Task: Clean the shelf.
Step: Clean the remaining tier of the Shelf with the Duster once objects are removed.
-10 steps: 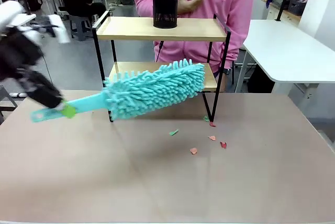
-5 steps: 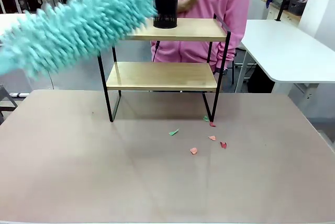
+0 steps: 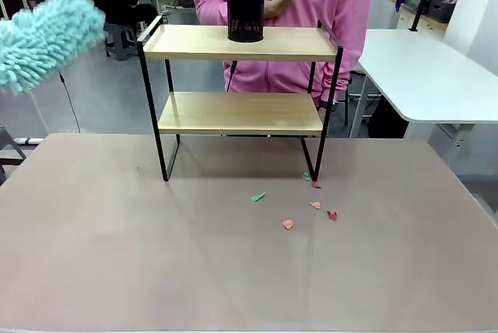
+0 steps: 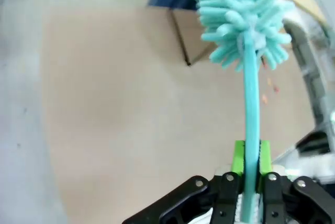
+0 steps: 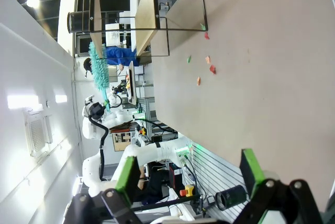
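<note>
Brown table (image 3: 117, 255) filling front view, shelf (image 3: 241, 113) standing centre frame, person (image 3: 342, 14) waiting behind it. Both boards looking bare of scraps, so dusting seeming mostly done. Paper scraps (image 3: 289, 224) lying on table near right leg, probably needing clearing. Black mesh cup (image 3: 246, 12) sitting on top board, contents impossible to tell. Left gripper (image 4: 250, 158) clamping duster (image 3: 48, 43) handle, head hovering upper left of frame, apart from shelf. Right gripper (image 5: 189, 170) hanging with fingers apart, holding nothing.

Front camera facing shelf (image 3: 194, 42) across table (image 3: 156, 263), wrist cameras raised, rolled, looking onto same table
</note>
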Action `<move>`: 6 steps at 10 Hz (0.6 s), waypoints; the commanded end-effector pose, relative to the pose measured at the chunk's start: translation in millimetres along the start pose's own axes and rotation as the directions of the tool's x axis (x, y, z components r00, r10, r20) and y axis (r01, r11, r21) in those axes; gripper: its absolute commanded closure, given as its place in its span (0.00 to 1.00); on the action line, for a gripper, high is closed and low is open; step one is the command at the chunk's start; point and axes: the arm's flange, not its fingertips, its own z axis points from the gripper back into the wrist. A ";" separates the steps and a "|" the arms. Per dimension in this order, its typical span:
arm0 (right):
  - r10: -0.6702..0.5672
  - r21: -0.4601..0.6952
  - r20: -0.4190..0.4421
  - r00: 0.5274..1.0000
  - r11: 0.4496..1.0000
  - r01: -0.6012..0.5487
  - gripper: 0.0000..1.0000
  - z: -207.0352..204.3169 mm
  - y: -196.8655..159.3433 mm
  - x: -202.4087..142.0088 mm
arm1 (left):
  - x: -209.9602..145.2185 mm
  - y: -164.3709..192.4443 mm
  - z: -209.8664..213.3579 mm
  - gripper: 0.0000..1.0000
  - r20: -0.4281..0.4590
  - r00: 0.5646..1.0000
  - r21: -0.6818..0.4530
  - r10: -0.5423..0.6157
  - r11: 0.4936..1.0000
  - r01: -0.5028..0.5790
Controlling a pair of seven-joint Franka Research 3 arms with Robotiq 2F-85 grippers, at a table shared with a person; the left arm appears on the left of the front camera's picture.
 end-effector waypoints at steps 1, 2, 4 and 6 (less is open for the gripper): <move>0.029 0.003 -0.007 1.000 1.000 -0.029 0.00 1.6 0.7 -0.2 | -8.4 -11.7 -38.8 0.87 0.095 0.971 0.072 0.221 0.971 -0.228; 0.029 0.003 -0.007 1.000 1.000 -0.029 0.00 1.6 0.7 -0.2 | 0.0 0.0 0.0 0.87 0.000 1.000 0.000 0.000 1.000 0.000; 0.029 0.003 -0.007 1.000 1.000 -0.029 0.00 1.6 0.7 -0.2 | 0.0 0.0 0.0 0.87 0.000 1.000 0.000 0.000 1.000 0.000; 0.029 0.003 -0.007 1.000 1.000 -0.029 0.00 1.6 0.7 -0.2 | 0.0 0.0 0.0 0.87 0.000 1.000 0.000 0.000 1.000 0.000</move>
